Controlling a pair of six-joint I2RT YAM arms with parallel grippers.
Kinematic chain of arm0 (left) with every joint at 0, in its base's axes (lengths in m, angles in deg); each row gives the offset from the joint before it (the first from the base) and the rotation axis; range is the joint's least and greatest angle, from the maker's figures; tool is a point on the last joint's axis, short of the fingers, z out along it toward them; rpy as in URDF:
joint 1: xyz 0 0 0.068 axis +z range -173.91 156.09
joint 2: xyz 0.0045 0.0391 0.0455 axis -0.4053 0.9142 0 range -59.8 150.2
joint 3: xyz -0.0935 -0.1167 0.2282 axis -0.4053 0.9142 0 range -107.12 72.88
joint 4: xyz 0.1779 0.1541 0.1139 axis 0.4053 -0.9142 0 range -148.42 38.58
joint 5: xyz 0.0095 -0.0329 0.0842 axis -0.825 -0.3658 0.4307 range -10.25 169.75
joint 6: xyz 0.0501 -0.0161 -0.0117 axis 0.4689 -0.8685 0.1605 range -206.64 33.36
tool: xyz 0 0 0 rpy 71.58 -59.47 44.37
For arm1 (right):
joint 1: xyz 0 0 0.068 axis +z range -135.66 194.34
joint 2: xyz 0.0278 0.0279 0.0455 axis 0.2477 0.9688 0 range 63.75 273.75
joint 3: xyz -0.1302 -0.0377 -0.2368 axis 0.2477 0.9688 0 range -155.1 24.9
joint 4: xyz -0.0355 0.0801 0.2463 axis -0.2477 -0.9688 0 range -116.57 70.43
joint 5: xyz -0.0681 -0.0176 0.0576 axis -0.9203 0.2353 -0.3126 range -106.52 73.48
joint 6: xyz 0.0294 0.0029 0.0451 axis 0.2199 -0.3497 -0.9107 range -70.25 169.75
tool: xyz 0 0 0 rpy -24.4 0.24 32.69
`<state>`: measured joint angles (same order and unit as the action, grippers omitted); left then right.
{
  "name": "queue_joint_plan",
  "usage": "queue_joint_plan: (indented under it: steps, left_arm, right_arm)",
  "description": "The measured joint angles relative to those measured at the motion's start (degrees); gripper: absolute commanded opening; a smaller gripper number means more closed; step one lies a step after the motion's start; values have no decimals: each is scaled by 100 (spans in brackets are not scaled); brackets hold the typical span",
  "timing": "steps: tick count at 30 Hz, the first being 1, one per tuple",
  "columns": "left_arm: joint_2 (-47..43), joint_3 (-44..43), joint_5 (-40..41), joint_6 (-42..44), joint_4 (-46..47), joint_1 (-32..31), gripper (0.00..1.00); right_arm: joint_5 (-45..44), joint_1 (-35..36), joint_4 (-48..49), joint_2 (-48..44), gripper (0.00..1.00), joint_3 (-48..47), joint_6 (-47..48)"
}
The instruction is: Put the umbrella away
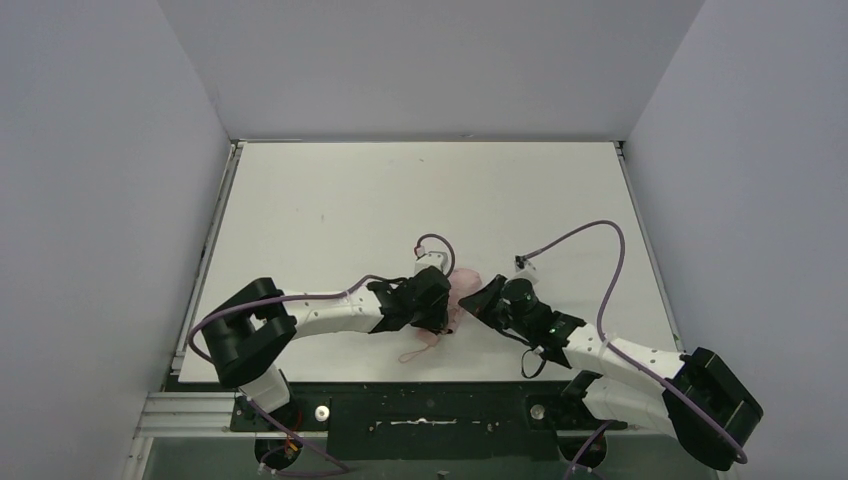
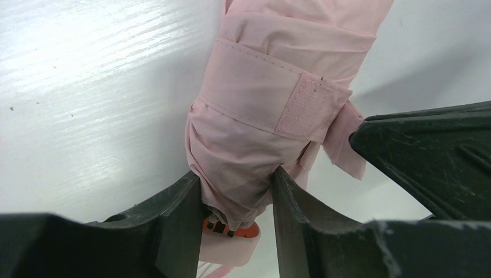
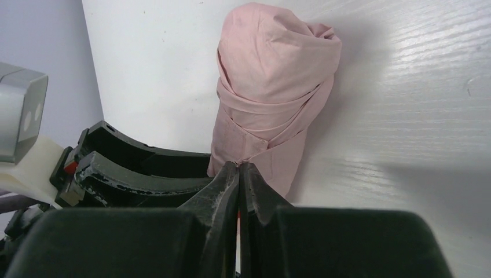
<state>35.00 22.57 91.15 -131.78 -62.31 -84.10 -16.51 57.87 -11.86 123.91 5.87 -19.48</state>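
The folded pale pink umbrella (image 1: 464, 287) lies on the white table (image 1: 330, 200) near the front middle, between my two grippers. My left gripper (image 1: 438, 303) is shut on its bundled fabric (image 2: 243, 145) just above the pink handle (image 2: 231, 248). A wrap strap with a hook-and-loop tab (image 2: 301, 104) goes round the bundle. My right gripper (image 1: 480, 300) is shut, its tips (image 3: 238, 168) pinching the strap's loose end against the umbrella (image 3: 272, 87). One right finger (image 2: 428, 156) shows in the left wrist view. A pink wrist loop (image 1: 420, 350) trails on the table.
Purple cables (image 1: 600, 250) arc over the right arm and near the left wrist (image 1: 433, 243). Grey walls close in the table on three sides. A metal rail (image 1: 200, 410) runs along the near edge.
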Motion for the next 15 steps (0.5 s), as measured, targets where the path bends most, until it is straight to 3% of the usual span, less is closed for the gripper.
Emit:
queue_joint_plan:
  steps: [15]
  left_arm:
    - [411,-258,479,111,155,-313,0]
  right_arm:
    - [-4,-350,1707,212,0,833,-1440]
